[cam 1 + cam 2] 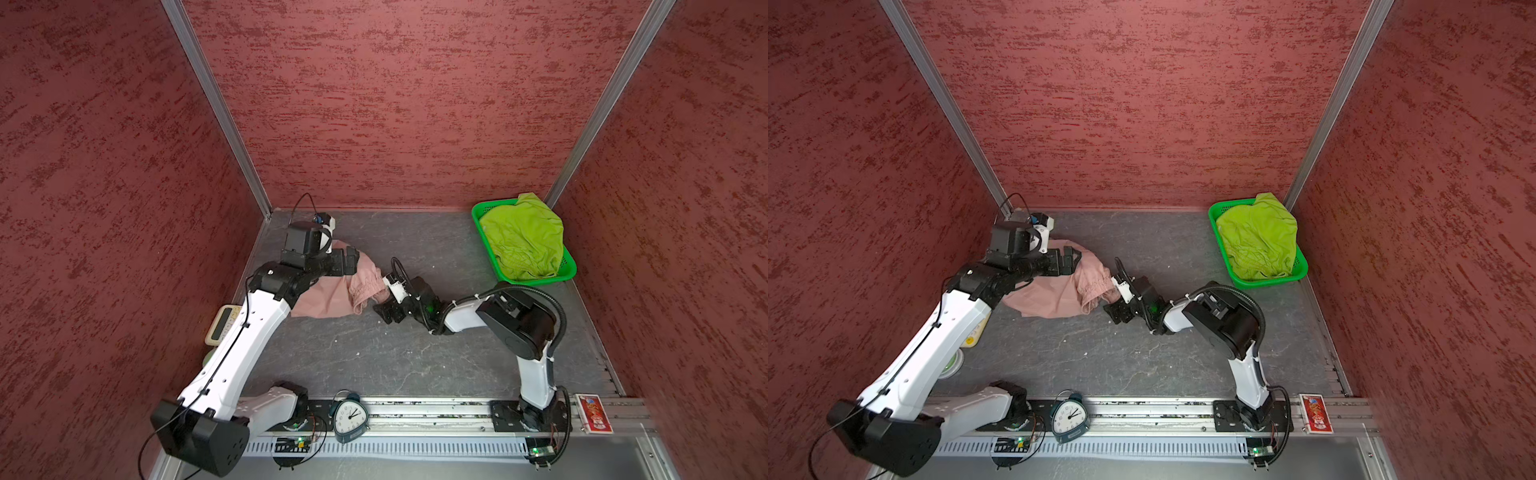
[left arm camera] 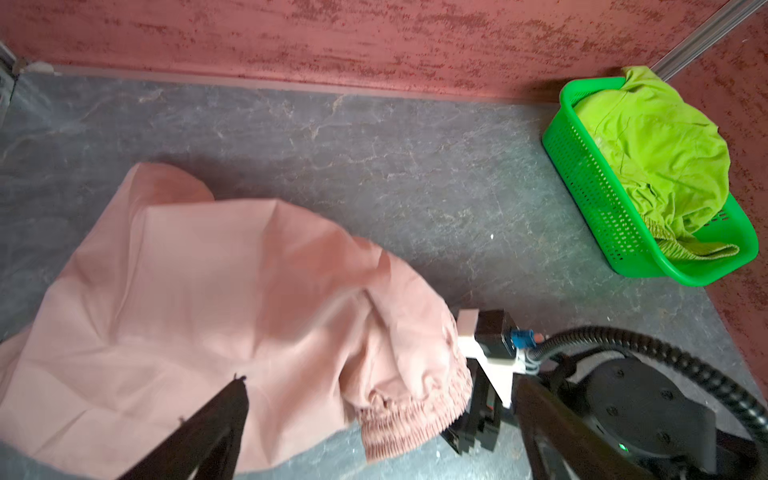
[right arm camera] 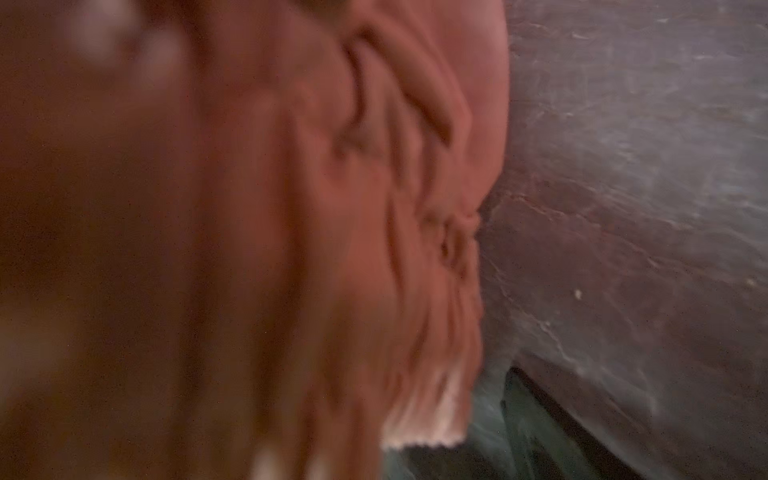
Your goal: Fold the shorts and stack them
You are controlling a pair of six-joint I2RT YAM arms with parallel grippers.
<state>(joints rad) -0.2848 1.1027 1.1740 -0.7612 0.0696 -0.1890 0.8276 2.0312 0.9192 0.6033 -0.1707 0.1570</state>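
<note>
The pink shorts [image 1: 328, 299] lie rumpled left of centre, the left gripper [image 1: 351, 257] open over them and the right gripper [image 1: 382, 311] open-jawed at their waistband [image 1: 365, 286], probably to spread them flat, while the green shorts [image 1: 523, 237] sit in the basket [image 1: 482, 212], upper right.

Surface: dark grey, stone-patterned table [image 1: 415, 353].
Landmark: green perforated basket [image 2: 590, 187], standing on the table in a far corner.
Pink shorts [image 1: 328, 299]: well apart from the basket, across the table from it; lying loosely crumpled, gathered waistband end turned toward the basket.
Pale keypad device [image 1: 222, 324]: farther from the basket than the shorts, at the table's side edge, partly hidden.
</note>
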